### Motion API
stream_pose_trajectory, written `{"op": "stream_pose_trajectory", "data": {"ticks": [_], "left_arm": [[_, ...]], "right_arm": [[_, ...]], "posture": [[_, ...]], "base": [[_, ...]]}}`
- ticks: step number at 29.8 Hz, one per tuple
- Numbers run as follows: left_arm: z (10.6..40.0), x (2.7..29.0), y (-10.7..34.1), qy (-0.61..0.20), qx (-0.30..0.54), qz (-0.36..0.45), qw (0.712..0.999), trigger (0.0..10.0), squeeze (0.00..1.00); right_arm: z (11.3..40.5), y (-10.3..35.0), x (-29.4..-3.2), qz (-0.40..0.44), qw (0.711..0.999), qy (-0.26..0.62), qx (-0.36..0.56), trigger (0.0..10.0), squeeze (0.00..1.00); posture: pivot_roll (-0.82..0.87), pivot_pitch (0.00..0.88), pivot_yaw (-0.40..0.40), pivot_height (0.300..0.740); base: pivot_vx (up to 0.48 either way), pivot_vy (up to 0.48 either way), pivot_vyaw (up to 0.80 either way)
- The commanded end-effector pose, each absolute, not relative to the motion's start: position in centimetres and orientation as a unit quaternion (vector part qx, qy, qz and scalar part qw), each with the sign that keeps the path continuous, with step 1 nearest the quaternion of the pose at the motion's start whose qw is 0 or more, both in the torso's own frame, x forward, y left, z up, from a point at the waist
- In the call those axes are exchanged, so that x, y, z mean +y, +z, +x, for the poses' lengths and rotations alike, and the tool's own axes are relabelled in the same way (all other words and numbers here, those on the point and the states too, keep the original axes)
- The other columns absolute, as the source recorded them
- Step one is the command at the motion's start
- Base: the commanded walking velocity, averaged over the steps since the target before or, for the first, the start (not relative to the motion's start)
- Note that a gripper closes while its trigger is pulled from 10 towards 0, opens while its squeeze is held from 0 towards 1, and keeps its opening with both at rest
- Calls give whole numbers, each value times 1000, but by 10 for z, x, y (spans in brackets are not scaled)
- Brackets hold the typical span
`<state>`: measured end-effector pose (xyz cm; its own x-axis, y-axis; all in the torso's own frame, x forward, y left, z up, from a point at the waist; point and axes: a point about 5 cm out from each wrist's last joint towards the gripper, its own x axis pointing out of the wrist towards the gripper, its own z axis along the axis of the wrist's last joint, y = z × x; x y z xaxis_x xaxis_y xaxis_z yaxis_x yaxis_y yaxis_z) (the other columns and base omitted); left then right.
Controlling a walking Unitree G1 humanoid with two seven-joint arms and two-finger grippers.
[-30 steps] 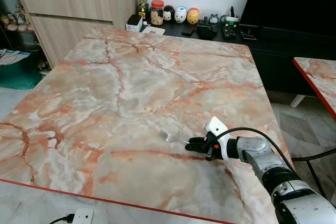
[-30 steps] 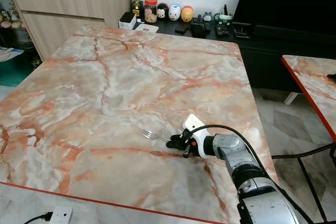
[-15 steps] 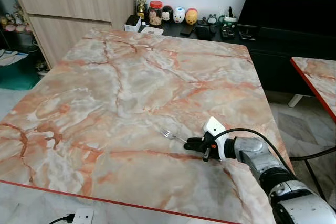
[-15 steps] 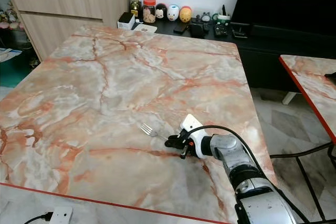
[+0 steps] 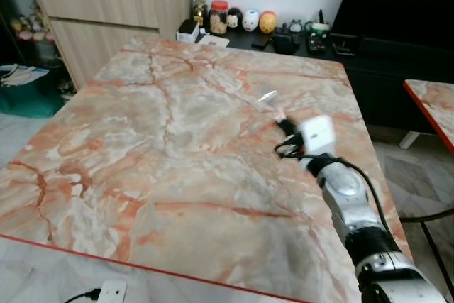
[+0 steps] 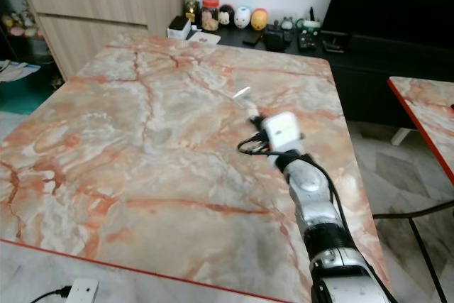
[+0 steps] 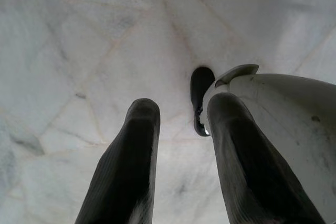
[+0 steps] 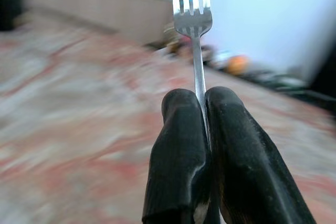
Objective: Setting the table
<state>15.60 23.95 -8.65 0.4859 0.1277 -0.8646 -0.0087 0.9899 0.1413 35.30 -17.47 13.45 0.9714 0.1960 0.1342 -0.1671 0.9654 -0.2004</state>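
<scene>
1. The right gripper [image 8: 202,129] is clamped on the fork [image 8: 193,22], its two fingers pressed together on the thin handle, tines pointing away from the wrist.
2. The fork [image 5: 268,96] is held in the air above the far right part of the table [image 5: 142,140], tines toward the far edge.
3. The left gripper [image 7: 181,145] hangs idle over pale floor, its fingers apart and holding nothing.
4. Risk, as I judge it: the grip is on a narrow, smooth handle, so the fork may twist or slip out if the arm swings fast or the tines knock the table on the way down.
5. No plate or other setting lies on the table, so the place for the fork may be misjudged.
6. The table is glossy orange-veined marble with a red rim.
7. Beyond it stand a wooden cabinet [image 5: 106,12], a dark low shelf [image 5: 298,40] with a jar and small figures, and a second table [image 5: 433,104] on the right.
</scene>
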Motion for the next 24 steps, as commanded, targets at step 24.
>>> {"op": "stream_pose_trajectory", "data": {"ticks": [24], "left_arm": [[204,242,-62,57,430,86,897,10000,0]], "right_arm": [[306,146,-179,-85,981,-72,-158,10000,0]], "posture": [[108,0,13,707]], "base": [[0,0,0]]}}
